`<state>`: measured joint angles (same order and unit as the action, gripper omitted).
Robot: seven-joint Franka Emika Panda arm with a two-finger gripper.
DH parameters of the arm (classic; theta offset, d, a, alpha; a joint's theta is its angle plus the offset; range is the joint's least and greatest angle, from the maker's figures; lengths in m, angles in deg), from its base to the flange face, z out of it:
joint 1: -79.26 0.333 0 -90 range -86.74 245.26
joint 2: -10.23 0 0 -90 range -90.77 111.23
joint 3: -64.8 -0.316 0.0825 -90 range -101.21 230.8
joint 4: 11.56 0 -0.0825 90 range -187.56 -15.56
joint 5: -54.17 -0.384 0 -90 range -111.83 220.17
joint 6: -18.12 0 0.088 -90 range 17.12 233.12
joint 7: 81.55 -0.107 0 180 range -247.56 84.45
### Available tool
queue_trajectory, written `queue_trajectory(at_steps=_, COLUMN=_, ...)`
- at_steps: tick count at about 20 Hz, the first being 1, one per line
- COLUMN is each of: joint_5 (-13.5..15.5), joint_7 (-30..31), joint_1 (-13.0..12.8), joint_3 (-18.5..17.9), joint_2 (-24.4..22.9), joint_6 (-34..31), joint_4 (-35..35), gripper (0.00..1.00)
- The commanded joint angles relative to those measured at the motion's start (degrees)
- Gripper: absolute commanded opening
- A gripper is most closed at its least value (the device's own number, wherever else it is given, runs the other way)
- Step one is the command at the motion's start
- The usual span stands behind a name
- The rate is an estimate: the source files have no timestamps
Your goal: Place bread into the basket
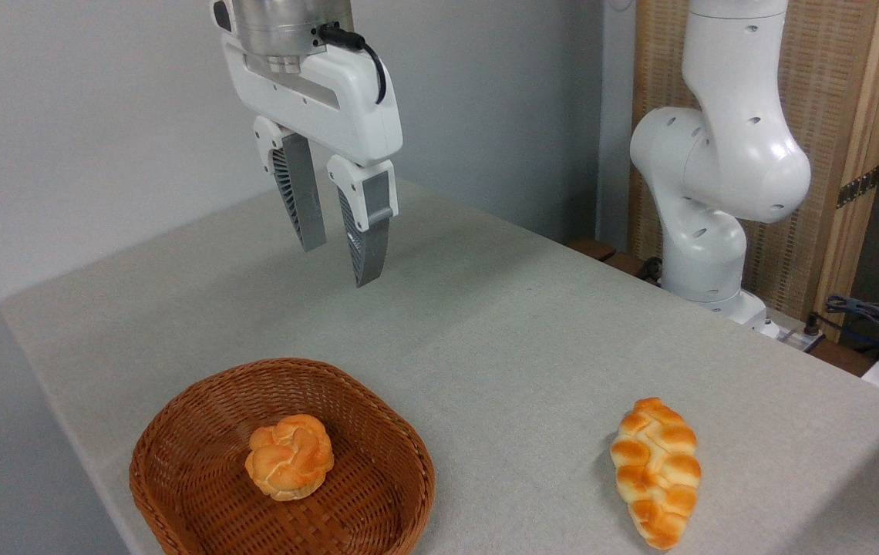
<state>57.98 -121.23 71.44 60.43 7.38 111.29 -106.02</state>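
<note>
Honestly, my gripper (pixel 339 266), jaws released at upper centre, is well clear of the bun (pixel 290 456) in the basket (pixel 177 432) and the bread (pixel 657 470) lower right.

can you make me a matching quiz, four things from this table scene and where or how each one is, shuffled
Things:
1. braided loaf
2. knotted bun
3. basket
4. pincer

Places or states:
A. inside the basket
B. open, empty, raised above the table
C. lying on the bare table at lower right
D. at the table's lower-left edge, holding one item

Pairs: 1-C, 2-A, 3-D, 4-B
</note>
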Motion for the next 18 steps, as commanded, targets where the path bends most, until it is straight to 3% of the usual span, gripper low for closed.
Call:
queue_trajectory(at_steps=1, joint_5=-0.39, joint_7=0.30, joint_1=-0.36, joint_3=-0.65, joint_2=0.04, joint_6=-0.18, joint_4=0.16, gripper=1.00)
queue_trajectory(at_steps=15, joint_5=-0.47, joint_7=1.26, joint_1=-0.36, joint_3=-0.65, joint_2=-1.01, joint_6=-0.62, joint_4=-0.72, gripper=1.00)
queue_trajectory(at_steps=18, joint_5=-0.47, joint_7=3.81, joint_1=-0.45, joint_3=-2.49, joint_2=-3.03, joint_6=-0.44, joint_4=-4.66, gripper=1.00)
